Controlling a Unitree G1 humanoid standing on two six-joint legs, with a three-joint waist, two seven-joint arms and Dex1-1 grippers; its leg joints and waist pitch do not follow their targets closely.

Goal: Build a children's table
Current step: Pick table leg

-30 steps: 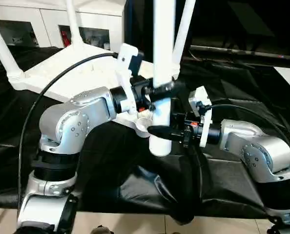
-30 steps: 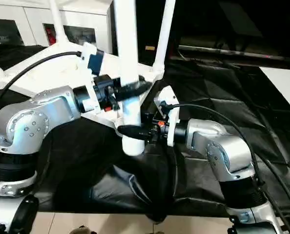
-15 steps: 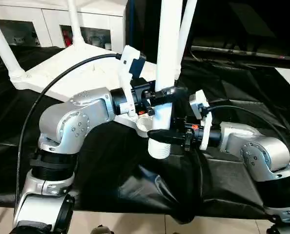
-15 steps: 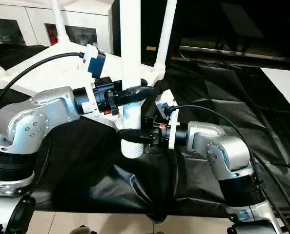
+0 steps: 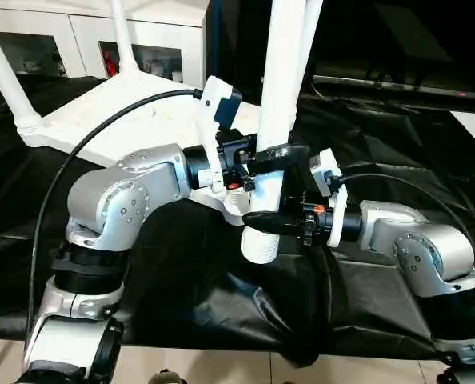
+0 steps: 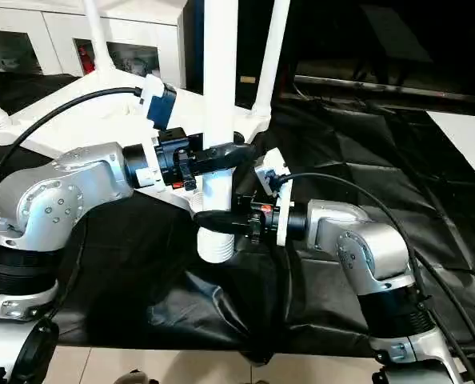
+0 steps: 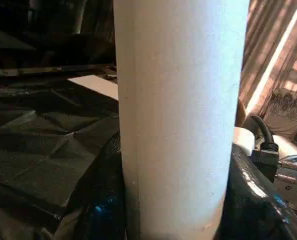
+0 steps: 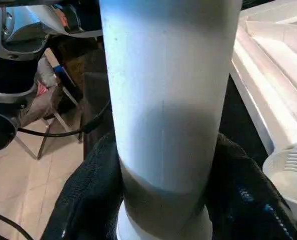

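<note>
Both sets of fingers are clamped on one upright white leg: the left gripper higher, the right gripper near its threaded lower end. The leg hangs just at 4 o'clock of the empty corner socket of the upturned table top, on the black-draped desk.

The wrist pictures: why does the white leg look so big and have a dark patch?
Left wrist view: the leg stands right against the camera, lit evenly. Right wrist view: a grey shadow band crosses its lower part, near the threaded end.
</note>
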